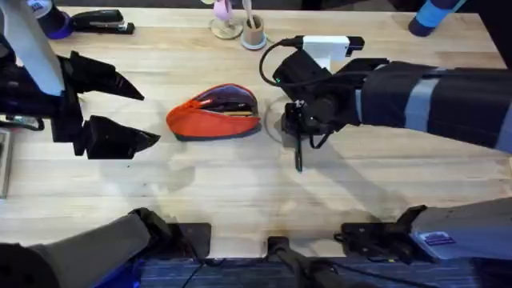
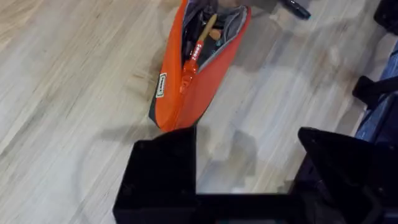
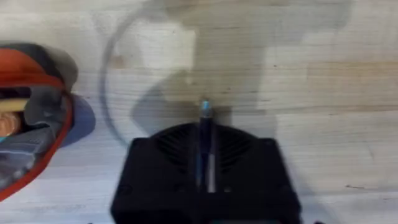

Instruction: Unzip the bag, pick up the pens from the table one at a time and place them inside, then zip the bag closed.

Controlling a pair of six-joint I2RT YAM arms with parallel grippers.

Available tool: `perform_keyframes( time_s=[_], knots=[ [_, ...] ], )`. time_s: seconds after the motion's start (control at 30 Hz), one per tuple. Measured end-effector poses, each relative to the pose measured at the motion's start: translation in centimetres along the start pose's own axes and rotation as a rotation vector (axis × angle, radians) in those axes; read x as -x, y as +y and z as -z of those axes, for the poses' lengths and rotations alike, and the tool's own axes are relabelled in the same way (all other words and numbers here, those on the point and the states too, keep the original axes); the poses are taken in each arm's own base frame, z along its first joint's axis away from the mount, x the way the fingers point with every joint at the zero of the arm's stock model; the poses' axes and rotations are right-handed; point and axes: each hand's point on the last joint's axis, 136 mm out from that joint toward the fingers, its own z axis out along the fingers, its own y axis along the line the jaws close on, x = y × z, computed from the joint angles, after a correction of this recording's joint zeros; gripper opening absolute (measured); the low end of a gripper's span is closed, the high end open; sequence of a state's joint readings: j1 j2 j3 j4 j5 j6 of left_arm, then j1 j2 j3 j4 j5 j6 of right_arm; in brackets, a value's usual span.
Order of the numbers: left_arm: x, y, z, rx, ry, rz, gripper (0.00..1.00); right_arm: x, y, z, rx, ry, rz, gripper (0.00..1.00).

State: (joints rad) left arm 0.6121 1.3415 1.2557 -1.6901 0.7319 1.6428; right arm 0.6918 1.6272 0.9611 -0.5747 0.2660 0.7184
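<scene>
Oval orange fabric pouch (image 1: pixel 214 114): lying unzipped, possibly one pen inside. Right hand (image 1: pixel 298 138) pinching slim dark pen (image 1: pixel 299 156); left hand (image 1: pixel 120 112) hanging spread; zipping remaining.

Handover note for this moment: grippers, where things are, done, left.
Right gripper: shut on a pen, just right of the bag, pen roughly level at the table top.
Left gripper: open, holding nothing, left of the bag.
Bag: lying mid-table, zip open, some items visible inside; whether the other pen is among them I cannot tell.
Done: bag unzipped.
Left: put this pen in the bag, check for the second pen, zip closed.
</scene>
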Motion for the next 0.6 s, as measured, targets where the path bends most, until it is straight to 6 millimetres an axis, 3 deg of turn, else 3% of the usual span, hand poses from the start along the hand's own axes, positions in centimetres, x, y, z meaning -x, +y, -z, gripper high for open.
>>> perform_keyframes(
  time_s=[0.1, 0.4, 0.6],
  knots=[
    [0.0, 0.0, 0.0, 0.0, 0.0, 0.0, 0.993, 0.07, -0.21, -0.01, -0.011, -0.005, 0.0, 0.045],
    [0.0, 0.0, 0.0, 0.0, 0.0, 0.0, 0.993, 0.28, -0.35, 0.0, -0.02, -0.017, 0.001, 0.031],
    [0.0, 0.0, 0.0, 0.0, 0.0, 0.0, 0.993, 0.56, -0.13, 0.19, -0.015, -0.021, 0.112, 0.031]
  ],
)
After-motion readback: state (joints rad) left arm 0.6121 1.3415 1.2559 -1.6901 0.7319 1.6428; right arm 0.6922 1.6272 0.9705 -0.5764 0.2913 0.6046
